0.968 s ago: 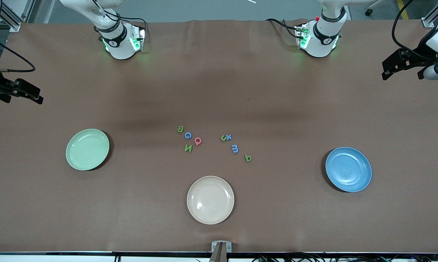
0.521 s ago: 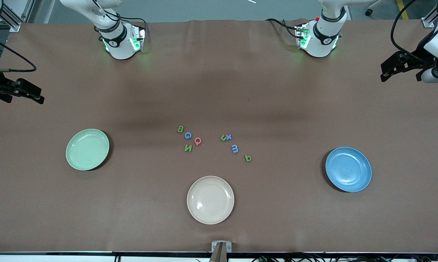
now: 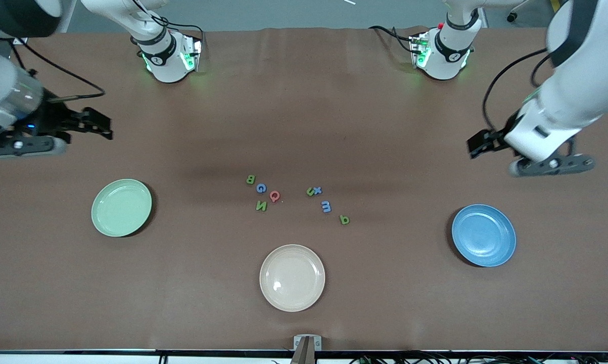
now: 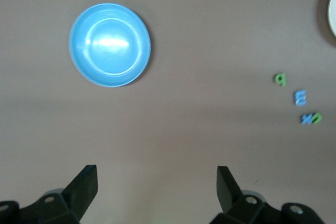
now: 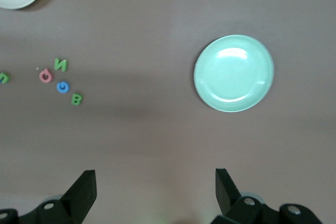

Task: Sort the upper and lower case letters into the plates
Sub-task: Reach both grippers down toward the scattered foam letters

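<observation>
Eight small letters lie mid-table in two groups. Green B (image 3: pixel 250 179), blue G (image 3: pixel 261 188), pink Q (image 3: pixel 274 195) and green N (image 3: pixel 261 206) lie toward the mint green plate (image 3: pixel 121 207). Green u (image 3: pixel 310 191), blue x (image 3: pixel 317 190), blue m (image 3: pixel 326 206) and green p (image 3: pixel 344 219) lie toward the blue plate (image 3: pixel 483 235). Both plates are empty. My right gripper (image 3: pixel 104 127) hangs open over bare table at the right arm's end, the mint plate (image 5: pixel 234 73) showing in its wrist view. My left gripper (image 3: pixel 474 145) hangs open over bare table at the left arm's end, the blue plate (image 4: pixel 109 44) in its view.
A cream-beige plate (image 3: pixel 292 277) sits empty, nearer the front camera than the letters. Brown cloth covers the whole table. The two arm bases (image 3: pixel 168 58) (image 3: pixel 442 53) stand along the table edge farthest from the front camera.
Both arms have swung in from the table's ends toward the middle and show much more fully now. Letters and plates have not moved.
</observation>
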